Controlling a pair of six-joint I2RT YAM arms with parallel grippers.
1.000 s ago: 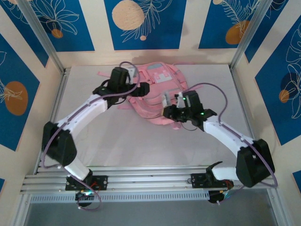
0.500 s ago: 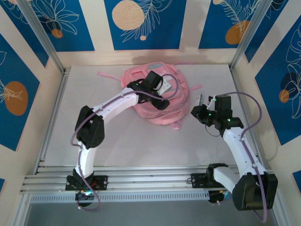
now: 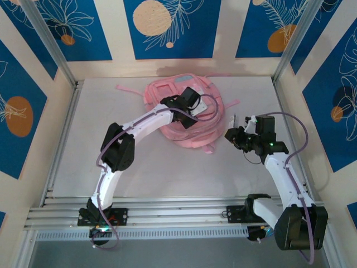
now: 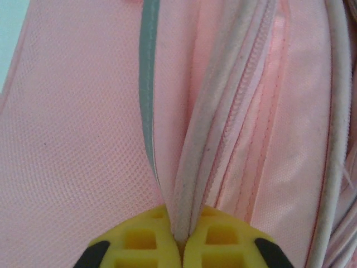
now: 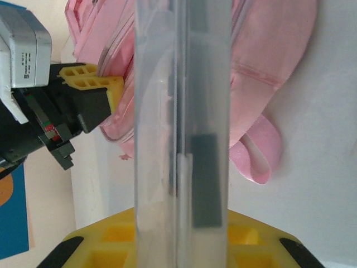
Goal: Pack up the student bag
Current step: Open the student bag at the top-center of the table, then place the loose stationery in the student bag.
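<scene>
Left end effector (image 4: 181, 241) closed, pinching student bag (image 3: 162, 92).

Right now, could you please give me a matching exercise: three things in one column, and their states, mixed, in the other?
Things:
1. bag
2. left tool
3. right tool

States:
A. shut on a clear case
B. shut on a pink seam
C. lying on the table's far half

Pairs: 1-C, 2-B, 3-A.
</scene>
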